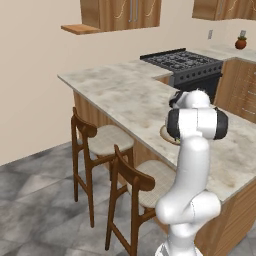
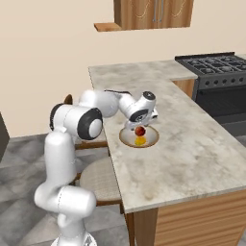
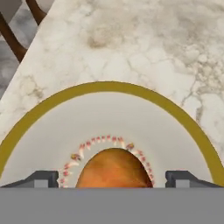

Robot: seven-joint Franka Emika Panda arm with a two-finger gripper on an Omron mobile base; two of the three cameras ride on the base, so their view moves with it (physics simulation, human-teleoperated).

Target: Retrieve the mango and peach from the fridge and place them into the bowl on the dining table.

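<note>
- gripper (image 3: 112,181) hangs right over the bowl (image 3: 52,105), fingertips (image 3: 43,178) spread wide with clear gaps either side of the fruit, nothing clamped
- hand view: an orange-brown fruit sits between the tips, down in the bowl; can't tell from this angle which fruit it is
- right base view: peach (image 2: 140,130) is just under the hand, dark red, directly above the mango (image 2: 140,141); touching or still apart, can't tell
- mango lies on the bowl floor, yellow-orange, near the middle
- bowl sits on the dining table (image 2: 192,153), close to the edge on the stool side; in the left base view its rim (image 1: 164,134) just peeks out from behind the arm's elbow
- two wooden stools (image 1: 130,192) stand tucked against the table's near side
- farther back: gas stove (image 1: 184,62) on the adjoining counter, black oven front below it
- small red pot (image 1: 241,43) with a plant sits on the far counter corner
- wood wall cabinets (image 1: 120,12) above, with one open shelf (image 1: 80,29) beside them
</note>
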